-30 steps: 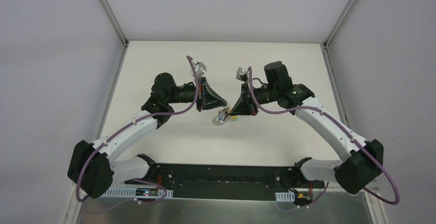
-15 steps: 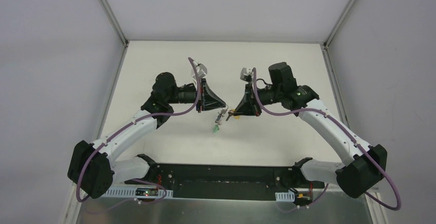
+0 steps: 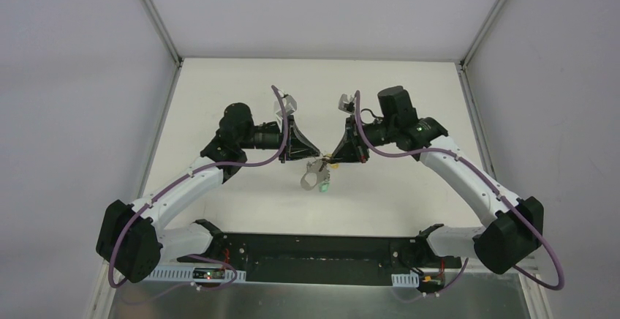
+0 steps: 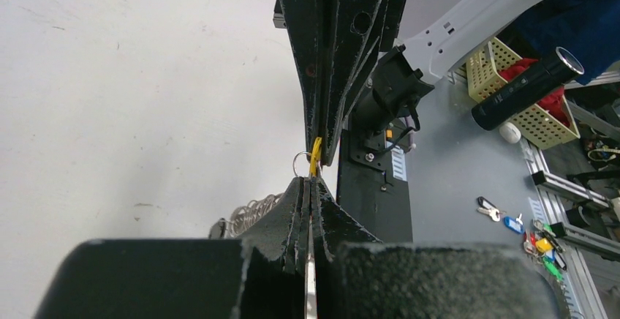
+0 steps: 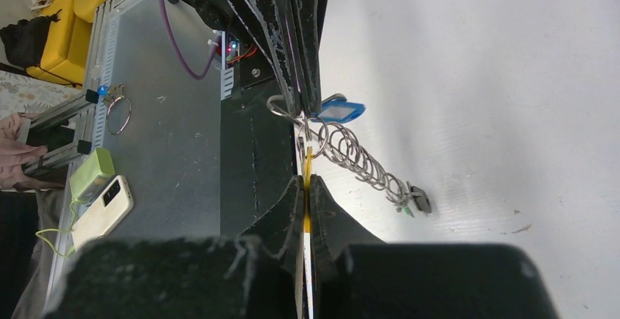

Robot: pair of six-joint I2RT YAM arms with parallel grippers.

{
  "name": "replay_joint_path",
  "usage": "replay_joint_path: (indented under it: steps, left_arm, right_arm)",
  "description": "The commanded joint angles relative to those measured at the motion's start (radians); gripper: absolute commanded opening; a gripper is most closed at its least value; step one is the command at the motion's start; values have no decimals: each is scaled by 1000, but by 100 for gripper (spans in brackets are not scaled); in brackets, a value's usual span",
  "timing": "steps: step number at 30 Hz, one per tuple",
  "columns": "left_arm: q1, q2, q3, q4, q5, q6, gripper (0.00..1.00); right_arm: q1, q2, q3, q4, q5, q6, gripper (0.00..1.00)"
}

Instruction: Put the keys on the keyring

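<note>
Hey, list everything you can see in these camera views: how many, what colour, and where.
keyring: one, silver, hanging in the air mid-table.
table: one, white, filling the workspace.
yellow key: one, pinched at the keyring's top.
blue key: one, on the keyring's upper end.
green key: one, dangling at the keyring's lower end.
torch: one, black, across a yellow basket off the table.
left gripper: one, black, jaws shut on the keyring.
right gripper: one, black, jaws shut on the yellow key.

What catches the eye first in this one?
The left tool and right tool, both shut, meet almost tip to tip above the middle of the table. The keyring dangles just below them. The right tool pinches a yellow key, with a blue key hanging beside the left tool's tip.
</note>
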Motion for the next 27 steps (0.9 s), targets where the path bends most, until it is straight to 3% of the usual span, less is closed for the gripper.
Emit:
replay_joint_path:
  steps: [1, 18, 27]
  left_arm:
    - [-4, -25, 21, 28, 24, 30, 0]
    - [-3, -46, 47, -25, 23, 64, 0]
    - [-3, -45, 64, 1, 27, 15, 0]
  right_arm:
    - [-5, -2, 30, 34, -36, 13, 0]
    - [-17, -46, -8, -8, 13, -47, 0]
    - [-17, -32, 4, -9, -8, -35, 12]
